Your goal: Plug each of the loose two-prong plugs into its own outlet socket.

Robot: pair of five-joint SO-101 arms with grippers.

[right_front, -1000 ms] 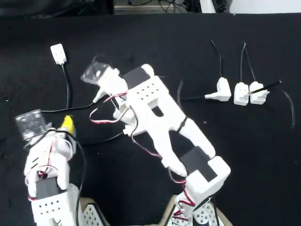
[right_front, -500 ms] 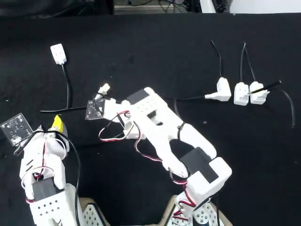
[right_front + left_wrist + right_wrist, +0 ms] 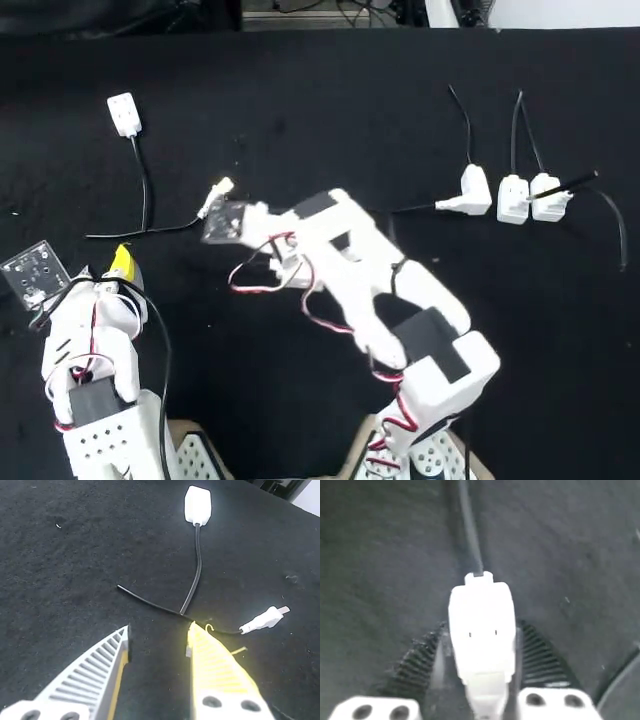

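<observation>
Overhead, the lone socket (image 3: 124, 113) is lying on the black table (image 3: 300, 80), its cable (image 3: 143, 185) trailing toward the arms. The loose plug (image 3: 216, 190) is sitting below and to the right of that socket, with the right gripper (image 3: 218, 205) sitting to the right of it. Far to the socket's right, three other white cord ends (image 3: 512, 198) are resting in a row. The left gripper (image 3: 115, 268) is hanging straight below the socket.

From the left wrist, the left gripper (image 3: 157, 630) is standing spread over bare cloth, the plug (image 3: 265, 620) lying beside the socket's cable.

From the right wrist, the right gripper (image 3: 480, 630) is closing on another socket's white body between both pads.
</observation>
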